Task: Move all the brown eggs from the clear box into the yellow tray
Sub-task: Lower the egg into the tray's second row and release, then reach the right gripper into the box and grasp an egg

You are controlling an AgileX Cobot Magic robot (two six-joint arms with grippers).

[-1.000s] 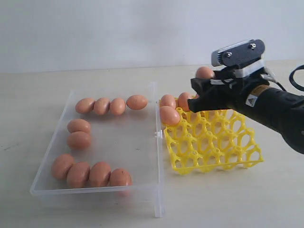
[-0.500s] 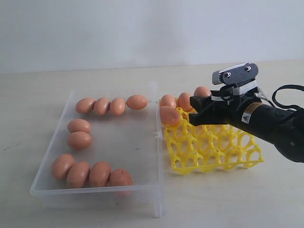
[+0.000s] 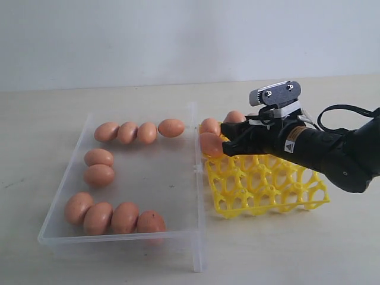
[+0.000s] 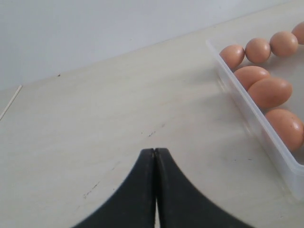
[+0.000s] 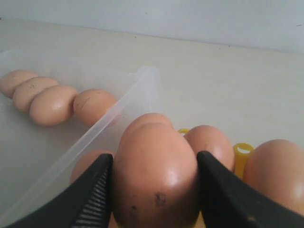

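The clear box lies on the left and holds several brown eggs along its back, left and front sides. To its right sits the yellow tray, with two eggs in the cells nearest the box. My right gripper hangs low over the tray's far left part, shut on one brown egg that fills the gap between its fingers. Other eggs sit right behind it, next to a yellow post. My left gripper is shut and empty over bare table, outside the box wall.
The box's tall right wall stands between the box floor and the tray. A black cable loops behind the right arm. The light table runs in front of the tray, and a plain wall stands behind.
My right gripper has come down and moved left with the egg, from above the tray's back edge to low over its far left cells. The eggs in the box have not moved.
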